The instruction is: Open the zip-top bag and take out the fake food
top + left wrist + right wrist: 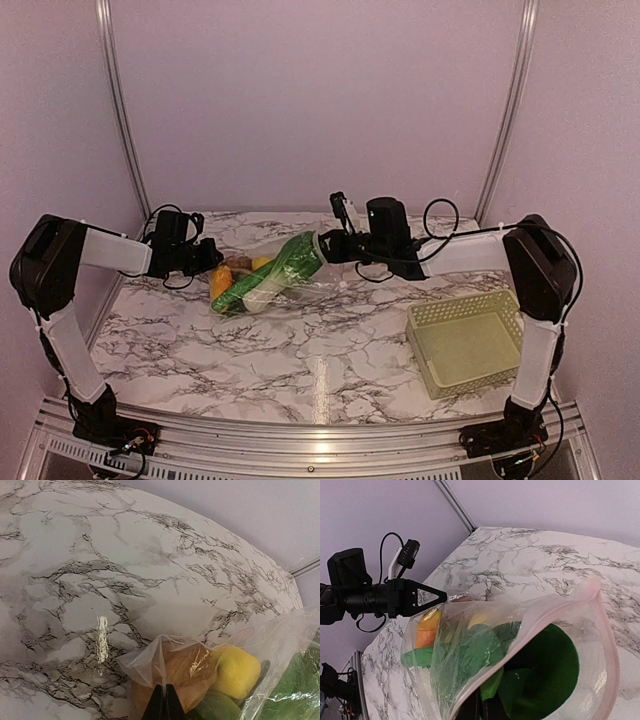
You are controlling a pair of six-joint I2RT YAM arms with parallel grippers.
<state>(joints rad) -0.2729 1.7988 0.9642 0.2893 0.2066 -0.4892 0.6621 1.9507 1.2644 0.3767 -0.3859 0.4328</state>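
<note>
Top external view: zip-top bag [300,282] spans the far middle of the table [250,360], long axis left to right, with the mouth end at the right and slightly farther back. Fake food [285,262] sits inside, bunched toward the left end. Left gripper [212,257] is fully closed, pinching plastic at the bag's left end. Right gripper [325,248] is fully closed on a green leaf at the mouth; the right wrist view shows the mouth gaping. Far wall stands close behind the bag. Bare marble on the near side. Lattice basket [465,340] at near right, well apart.
</note>
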